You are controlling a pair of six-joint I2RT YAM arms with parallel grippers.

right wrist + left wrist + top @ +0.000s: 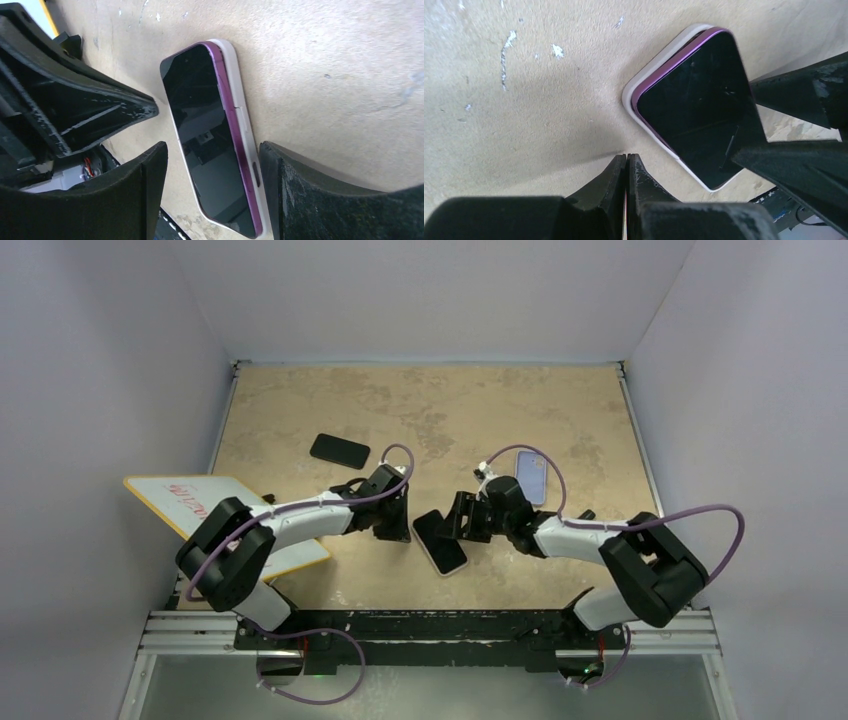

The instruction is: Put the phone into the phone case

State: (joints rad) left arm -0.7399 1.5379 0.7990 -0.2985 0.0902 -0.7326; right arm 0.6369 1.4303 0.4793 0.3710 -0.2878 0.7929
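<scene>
The phone (440,542), with a black screen and purple edge, lies screen up in the white phone case (630,97) on the table. Its purple side shows above the case wall along one long edge (231,107). My right gripper (462,520) is open, one finger on each side of the phone (210,135) at its near end, the right fingertip (280,165) close against the case wall (245,120). My left gripper (627,157) is shut and empty, with its tips on the table just left of the case. It also shows in the top view (395,525).
A black phone (340,450) lies at the back left. A lavender case or phone (532,477) lies behind the right wrist. A white board with a yellow edge (190,502) lies under the left arm and overhangs the table's left side.
</scene>
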